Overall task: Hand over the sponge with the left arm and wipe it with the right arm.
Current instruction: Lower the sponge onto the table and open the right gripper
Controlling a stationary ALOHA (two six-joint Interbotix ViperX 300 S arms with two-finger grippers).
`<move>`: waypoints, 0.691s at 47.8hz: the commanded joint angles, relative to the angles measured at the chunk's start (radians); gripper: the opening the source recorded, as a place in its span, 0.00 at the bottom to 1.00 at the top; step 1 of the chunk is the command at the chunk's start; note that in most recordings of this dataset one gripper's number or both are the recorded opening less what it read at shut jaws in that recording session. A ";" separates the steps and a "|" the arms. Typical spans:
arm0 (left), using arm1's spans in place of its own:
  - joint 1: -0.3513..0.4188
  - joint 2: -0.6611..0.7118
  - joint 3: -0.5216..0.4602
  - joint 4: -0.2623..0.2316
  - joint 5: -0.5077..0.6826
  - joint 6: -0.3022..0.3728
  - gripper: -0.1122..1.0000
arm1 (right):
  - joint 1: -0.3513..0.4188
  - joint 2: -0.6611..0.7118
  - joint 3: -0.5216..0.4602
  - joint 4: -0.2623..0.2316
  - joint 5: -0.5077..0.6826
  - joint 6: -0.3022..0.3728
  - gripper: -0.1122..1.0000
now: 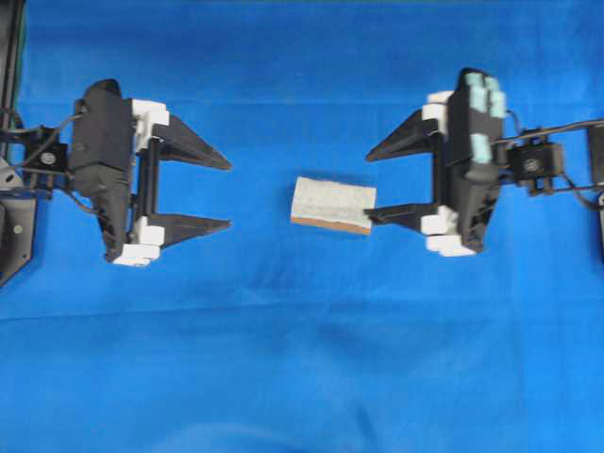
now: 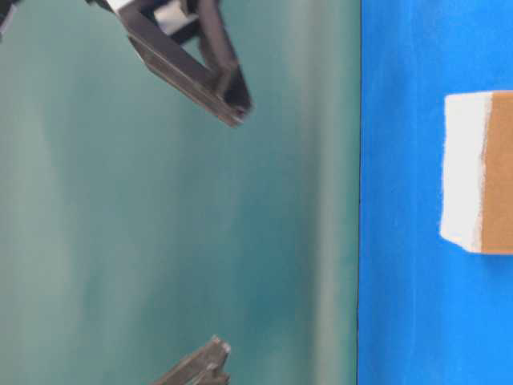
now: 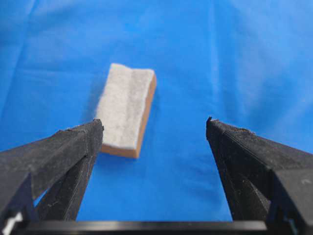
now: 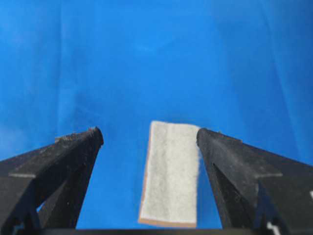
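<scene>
A: Overhead view first: where does the sponge [image 1: 331, 206] lie?

B: Just right of the frame's centre, flat on the blue cloth [image 1: 302, 377] over the worktop, pale fuzzy face up with its orange-brown layer showing along the lower edge.

A: And the right claw [image 1: 375, 184]?

B: It comes in from the right of the frame, spread wide, teal patches on its body. Its lower finger tip meets the sponge's right end in the picture; whether it really touches I cannot tell. The upper finger is well clear, higher in the frame.

A: From the right wrist camera?

B: The sponge [image 4: 170, 174] sits between the two spread fingers of the right claw [image 4: 149, 133], hard against the right-hand one and apart from the left-hand one.

A: The left claw [image 1: 228, 194]?

B: Left of the frame overhead, also spread, holding nothing, with bare cloth between it and the sponge. In its own wrist view the left claw [image 3: 155, 124] frames the sponge [image 3: 126, 110], which lies beyond the left-hand finger tip, towards the upper left.

A: Table-level view?

B: The sponge [image 2: 478, 172] is at the right edge; black finger tips at top and bottom.

A: Any writing or brand?

B: None that I can read.
</scene>
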State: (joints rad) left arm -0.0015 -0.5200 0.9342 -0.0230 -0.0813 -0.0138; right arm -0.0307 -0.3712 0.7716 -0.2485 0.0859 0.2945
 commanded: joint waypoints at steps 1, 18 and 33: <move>-0.003 -0.058 0.005 0.000 0.015 -0.002 0.85 | 0.002 -0.075 0.003 -0.002 0.018 0.002 0.76; -0.003 -0.334 0.084 0.000 0.164 0.000 0.85 | 0.002 -0.413 0.112 -0.014 0.187 -0.002 0.76; -0.003 -0.572 0.170 0.000 0.285 0.031 0.85 | 0.002 -0.695 0.264 -0.044 0.278 0.000 0.76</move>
State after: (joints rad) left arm -0.0015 -1.0523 1.0953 -0.0230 0.1994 0.0123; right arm -0.0307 -1.0063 1.0094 -0.2884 0.3728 0.2945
